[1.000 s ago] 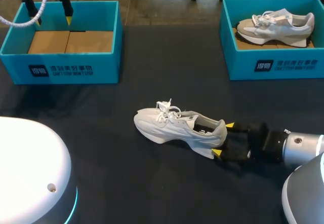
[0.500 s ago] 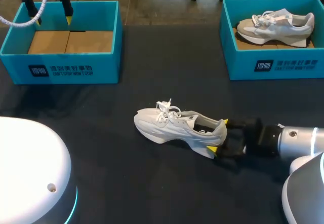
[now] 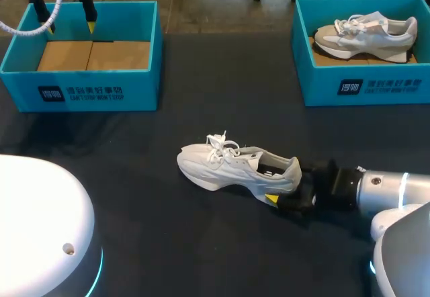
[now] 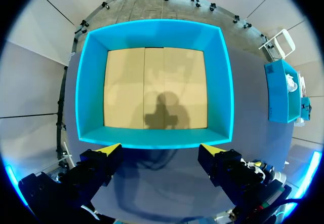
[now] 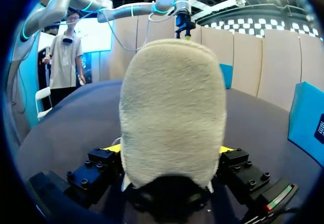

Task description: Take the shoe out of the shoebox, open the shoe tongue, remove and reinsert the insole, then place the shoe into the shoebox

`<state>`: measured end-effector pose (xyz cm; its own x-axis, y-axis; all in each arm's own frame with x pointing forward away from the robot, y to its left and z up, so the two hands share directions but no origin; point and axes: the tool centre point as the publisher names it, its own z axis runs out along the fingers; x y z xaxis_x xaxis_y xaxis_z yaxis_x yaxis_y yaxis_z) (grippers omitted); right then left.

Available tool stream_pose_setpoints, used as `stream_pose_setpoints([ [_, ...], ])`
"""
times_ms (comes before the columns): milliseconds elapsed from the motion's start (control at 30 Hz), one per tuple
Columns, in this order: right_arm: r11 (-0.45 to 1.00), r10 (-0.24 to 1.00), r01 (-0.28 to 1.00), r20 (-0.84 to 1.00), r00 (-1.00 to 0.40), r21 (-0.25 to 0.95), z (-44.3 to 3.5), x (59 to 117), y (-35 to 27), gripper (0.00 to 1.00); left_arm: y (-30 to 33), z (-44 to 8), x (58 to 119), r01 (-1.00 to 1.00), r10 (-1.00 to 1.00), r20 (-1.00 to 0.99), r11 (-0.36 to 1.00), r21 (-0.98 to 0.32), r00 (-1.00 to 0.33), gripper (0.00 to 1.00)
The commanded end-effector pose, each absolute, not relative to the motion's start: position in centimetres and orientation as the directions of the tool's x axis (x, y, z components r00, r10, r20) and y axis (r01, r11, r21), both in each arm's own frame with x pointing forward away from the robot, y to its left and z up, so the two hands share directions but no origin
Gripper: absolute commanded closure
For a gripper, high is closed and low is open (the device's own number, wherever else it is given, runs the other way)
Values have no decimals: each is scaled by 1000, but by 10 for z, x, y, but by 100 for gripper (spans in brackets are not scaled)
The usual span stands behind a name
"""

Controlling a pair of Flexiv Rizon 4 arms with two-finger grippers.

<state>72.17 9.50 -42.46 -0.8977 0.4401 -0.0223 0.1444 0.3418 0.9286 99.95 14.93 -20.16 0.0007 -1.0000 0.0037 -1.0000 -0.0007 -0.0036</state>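
Right gripper (image 3: 282, 184) behind the white shoe (image 3: 228, 166), fingers (image 3: 271, 198) spread wide with its heel between them, unclamped; left gripper (image 3: 70, 23), well beyond the shoe's toe, open and empty

The table (image 3: 201, 95) I'm working over has a dark, matt top. At its far right corner sits a second blue box (image 3: 363, 85), open on top, with a dark label (image 3: 349, 87) on the wall facing me. Inside lies a spare sneaker (image 3: 366, 33), beige and white with white laces, its toe pointing to my left and its side turned towards me. It rests on a brown cardboard floor (image 3: 321, 59). In the left wrist view the same box (image 4: 279, 95) shows off to one side, with a bit of white sneaker (image 4: 292, 82) just visible inside.
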Motion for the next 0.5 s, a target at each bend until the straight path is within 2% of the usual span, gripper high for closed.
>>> stream_pose_setpoints([
  [33, 343, 446, 134, -35, -895, 930, -430, 724, 97, 100, 150, -201, 1000, -1000, -1000, 2, -1, -2, 1, 0],
  [300, 373, 427, 86, -89, -900, 924, -423, 729, 87, 100, 150, -201, 1000, -1000, -1000, 2, -1, -2, 1, 0],
  [500, 402, 337, 47, -100, -936, 914, -415, 744, 70, 100, 150, -201, 1000, -1000, -1000, 2, -1, -2, 1, 0],
])
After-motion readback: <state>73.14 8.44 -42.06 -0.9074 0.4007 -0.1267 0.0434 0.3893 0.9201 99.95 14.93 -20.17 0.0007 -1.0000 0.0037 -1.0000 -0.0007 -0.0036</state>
